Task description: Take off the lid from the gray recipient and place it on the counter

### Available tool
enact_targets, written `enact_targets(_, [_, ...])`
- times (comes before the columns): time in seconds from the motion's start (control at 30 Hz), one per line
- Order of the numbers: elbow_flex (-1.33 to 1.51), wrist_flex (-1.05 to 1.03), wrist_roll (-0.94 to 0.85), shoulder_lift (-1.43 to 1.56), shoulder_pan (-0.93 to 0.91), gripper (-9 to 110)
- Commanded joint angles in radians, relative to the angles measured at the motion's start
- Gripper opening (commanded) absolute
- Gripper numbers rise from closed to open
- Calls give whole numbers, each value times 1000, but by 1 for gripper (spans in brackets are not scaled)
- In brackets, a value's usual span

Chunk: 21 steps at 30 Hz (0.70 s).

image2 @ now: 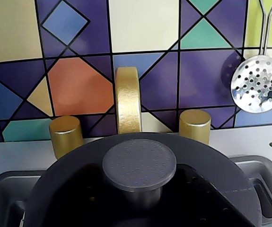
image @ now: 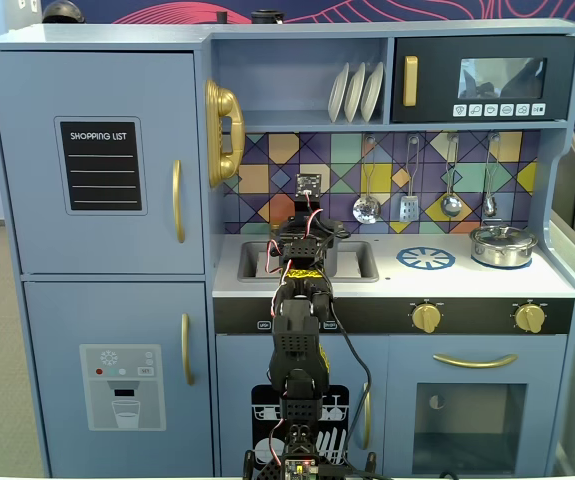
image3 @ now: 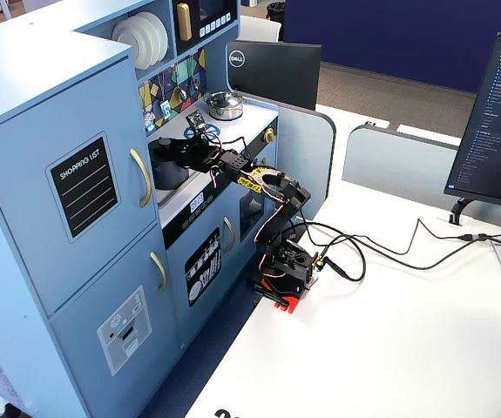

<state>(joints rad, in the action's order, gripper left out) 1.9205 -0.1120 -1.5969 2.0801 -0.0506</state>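
Pale counter (image: 487, 280) (blue toy kitchen (image: 97, 330))

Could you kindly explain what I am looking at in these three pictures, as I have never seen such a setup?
A small black robot arm stands on a white desk and reaches into a blue toy kitchen. One fixed view faces the kitchen front; another looks from the side. The wrist view rides on the arm, looking at the dark gray lid with its round knob, still on the gray pot in the sink below the gold tap. On the counter there is also a shiny silver pot. The pincer is not clearly visible, so whether it holds anything cannot be told.
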Motion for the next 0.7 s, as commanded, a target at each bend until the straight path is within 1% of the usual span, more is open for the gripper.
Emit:
enact_targets(0.0, [-80,32,-3,0,15,0])
enact_targets(0.2, [-121,54,-17,2,17,0])
enact_targets(0.4, [-213,-2,-48,25,-3,0])
enact_targets(0.53, [-241,-12,-64,48,-67,0])
enact_targets(0.67, [-255,17,-60,55,-183,0])
